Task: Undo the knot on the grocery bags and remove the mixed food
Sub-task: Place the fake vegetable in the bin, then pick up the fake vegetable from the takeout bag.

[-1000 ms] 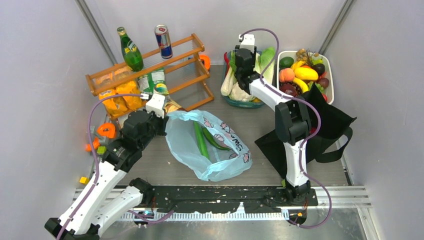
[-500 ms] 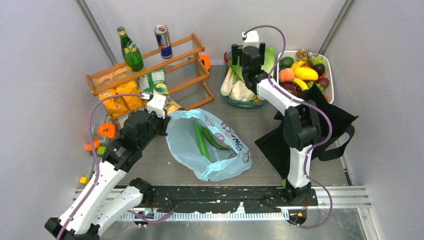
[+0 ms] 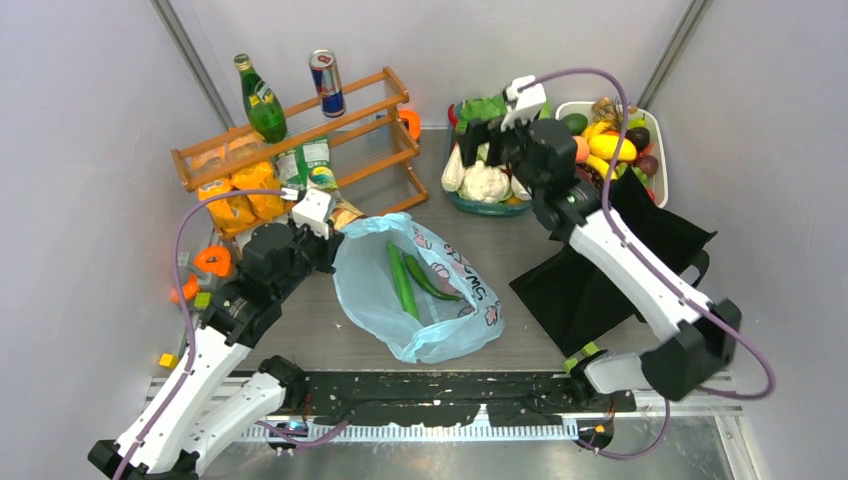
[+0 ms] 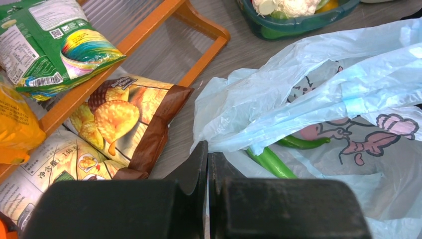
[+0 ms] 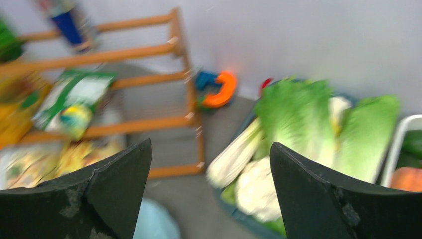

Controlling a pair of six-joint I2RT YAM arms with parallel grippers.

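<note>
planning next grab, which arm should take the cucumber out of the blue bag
Right: the right pincer is open and empty; the left pincer is shut on the blue bag rim, apparently holding it open around the cucumber.

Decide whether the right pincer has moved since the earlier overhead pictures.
Yes. The right pincer has moved: its body swung rightward across the vegetable basket toward the fruit tray, and its jaws have opened.

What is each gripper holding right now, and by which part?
The left gripper appears to pinch the light-blue plastic bag by its rim; the right gripper is open, holding nothing.
</note>
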